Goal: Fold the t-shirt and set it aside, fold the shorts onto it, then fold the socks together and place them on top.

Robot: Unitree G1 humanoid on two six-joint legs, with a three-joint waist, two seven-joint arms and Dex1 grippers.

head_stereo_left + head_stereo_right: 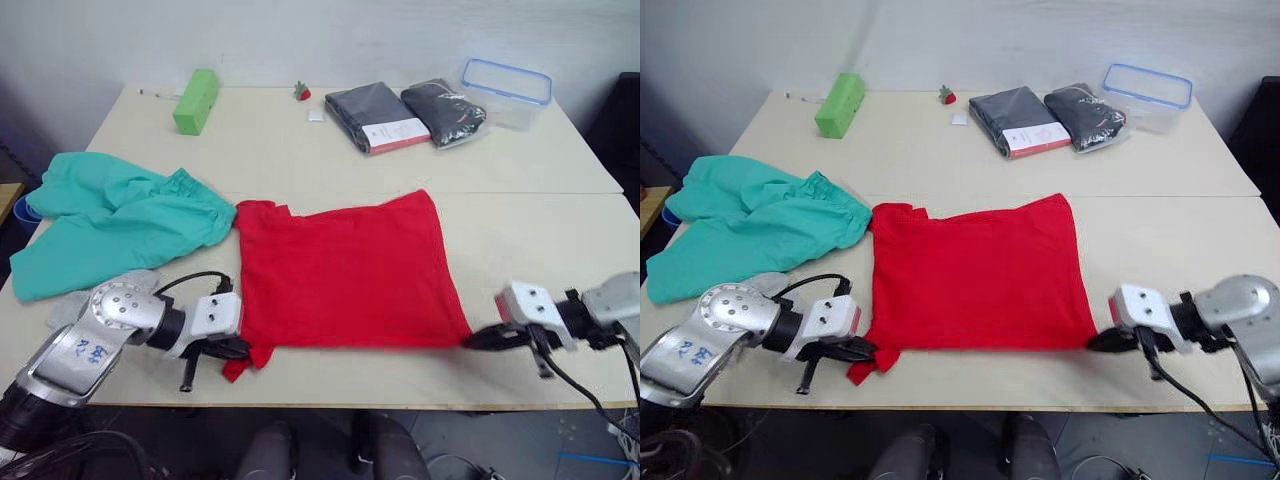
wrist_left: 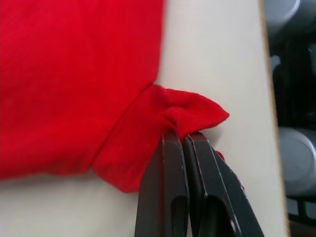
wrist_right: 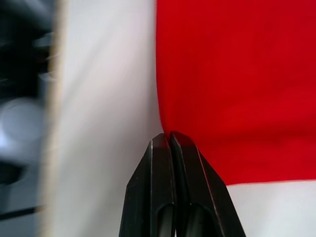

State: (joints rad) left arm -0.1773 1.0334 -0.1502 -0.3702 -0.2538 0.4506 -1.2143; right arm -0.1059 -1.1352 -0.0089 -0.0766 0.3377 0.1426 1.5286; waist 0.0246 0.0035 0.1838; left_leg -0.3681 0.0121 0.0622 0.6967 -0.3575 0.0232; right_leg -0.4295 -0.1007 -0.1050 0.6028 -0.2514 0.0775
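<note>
Left wrist view has the left gripper [image 2: 183, 139] pinching the sleeve of the soft, limp t-shirt [image 1: 345, 272] lying mid-table, while the right gripper [image 3: 170, 138] pinches its near right corner.

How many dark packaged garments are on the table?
2, side by side at the table's far side: one with a red-and-white label, the other next to the clear container. Nothing seems hidden.

A lab-like room: a plain pale table [image 1: 300, 150] against a bare white wall [image 1: 300, 35].
</note>
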